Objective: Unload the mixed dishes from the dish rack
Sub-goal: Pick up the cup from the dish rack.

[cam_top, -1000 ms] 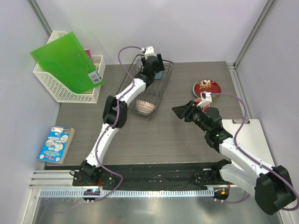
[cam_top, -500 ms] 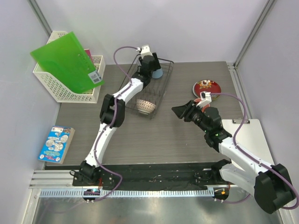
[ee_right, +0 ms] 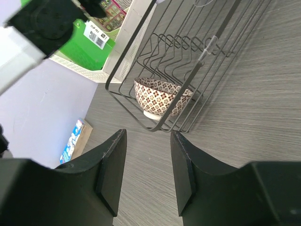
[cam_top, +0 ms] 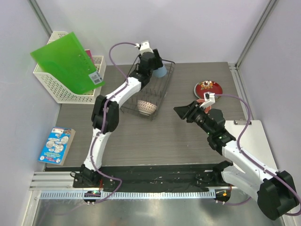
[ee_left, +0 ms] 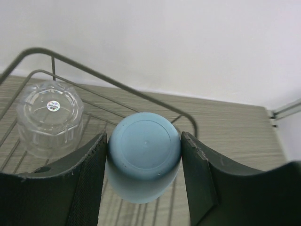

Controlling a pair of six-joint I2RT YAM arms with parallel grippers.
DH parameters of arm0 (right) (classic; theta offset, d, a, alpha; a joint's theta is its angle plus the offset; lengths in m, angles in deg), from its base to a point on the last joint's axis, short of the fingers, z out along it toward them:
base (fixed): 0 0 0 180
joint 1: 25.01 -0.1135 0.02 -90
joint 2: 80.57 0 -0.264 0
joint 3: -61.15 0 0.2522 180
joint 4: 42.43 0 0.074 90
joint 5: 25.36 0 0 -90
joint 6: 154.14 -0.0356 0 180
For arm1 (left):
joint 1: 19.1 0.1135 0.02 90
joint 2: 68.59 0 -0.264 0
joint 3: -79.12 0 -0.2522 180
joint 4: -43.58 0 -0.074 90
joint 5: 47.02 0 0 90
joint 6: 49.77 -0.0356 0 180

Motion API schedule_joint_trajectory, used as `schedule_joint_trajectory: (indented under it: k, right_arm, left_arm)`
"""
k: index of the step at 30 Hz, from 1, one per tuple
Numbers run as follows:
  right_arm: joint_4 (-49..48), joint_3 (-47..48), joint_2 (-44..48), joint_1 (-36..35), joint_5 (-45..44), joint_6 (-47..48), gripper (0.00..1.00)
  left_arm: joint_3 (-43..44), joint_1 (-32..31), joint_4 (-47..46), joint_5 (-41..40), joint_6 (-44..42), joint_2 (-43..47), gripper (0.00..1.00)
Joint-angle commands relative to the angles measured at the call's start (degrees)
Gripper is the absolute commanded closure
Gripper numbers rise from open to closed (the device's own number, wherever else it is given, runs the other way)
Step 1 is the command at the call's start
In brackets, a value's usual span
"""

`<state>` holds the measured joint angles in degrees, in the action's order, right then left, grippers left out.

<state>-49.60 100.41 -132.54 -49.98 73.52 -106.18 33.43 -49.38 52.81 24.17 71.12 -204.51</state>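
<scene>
The left pincer (ee_left: 143, 141) is clamped on the light blue cup (cam_top: 160, 72), one finger pressed to each side of its wall. The cup's flat base faces the wrist camera, so the grip lies across the body, which suits lifting it clear of the wires. It hangs at the far end of the dish rack (cam_top: 157, 92), probably just above the rim, though the height is hard to judge. A clear glass (ee_left: 49, 115) sits upside down on the rack floor beside it, and a patterned bowl (ee_right: 162, 96) lies on its side at the near end; both wait to be taken out. A red plate (cam_top: 209, 88) lies on the surface (cam_top: 155, 141) to the right of the rack, apart from it.

The right pincer (ee_right: 148, 141) has its fingers apart with nothing between them. It hovers over the surface near the rack's near end, pointed at the bowl, but will likely take the cup from the left pincer next.

As for writing, the green folder (cam_top: 66, 63) carries a white barcode label (ee_right: 96, 32), the glass base has a small round sticker, and a colourful book (cam_top: 56, 145) lies at the left. None of the text can be read
</scene>
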Motion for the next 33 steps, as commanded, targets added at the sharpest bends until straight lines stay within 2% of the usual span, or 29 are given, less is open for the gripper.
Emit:
schedule_joint_trajectory:
  k: [1,3,8,9,10,14,18,19,23,26,33]
  right_arm:
    - [-0.08,2.98,1.52,-0.08,-0.27,-1.2,0.52]
    - [0.01,3.77,1.52,-0.08,0.08,-1.55,0.52]
    - [-0.25,6.14,1.25,-0.17,0.61,-1.9,0.52]
    - [-0.25,6.58,1.25,-0.17,0.69,-1.9,0.52]
    - [-0.34,6.93,1.16,-0.25,0.87,-1.99,0.52]
    - [-3.58,8.34,-0.85,-0.25,3.59,-4.88,0.52]
    - [-9.21,7.73,-3.05,-0.43,6.84,-8.22,0.53]
    - [-12.44,7.47,-3.49,-0.43,7.37,-9.1,0.53]
    - [-22.03,6.41,-6.3,-0.52,11.24,-13.85,0.53]
    - [-26.53,6.23,-8.24,-0.69,12.12,-16.05,0.53]
    - [-26.18,8.16,-10.43,-1.04,11.15,-15.0,0.54]
  left_arm:
    - [-5.12,-0.04,-0.56,-0.26,3.64,13.55,1.0]
    - [-8.74,-0.04,0.49,0.52,7.41,20.29,1.0]
    - [-29.64,0.14,-2.66,5.7,17.42,36.75,1.0]
    - [-33.41,0.66,-6.85,7.28,19.53,39.3,1.0]
    - [-41.2,1.1,-9.94,11.38,22.51,44.55,1.0]
    - [-57.07,4.61,-28.48,23.86,35.7,52.94,1.0]
    - [-64.81,5.94,-42.55,33.71,49.92,53.92,1.0]
    - [-65.61,5.94,-48.58,35.23,52.75,53.48,1.0]
    - [-70.44,5.76,-61.95,38.23,61.91,50.5,1.0]
    - [-73.79,5.76,-66.11,38.05,64.9,49.7,1.0]
    - [-76.78,5.67,-68.76,39.72,66.57,49.52,1.0]
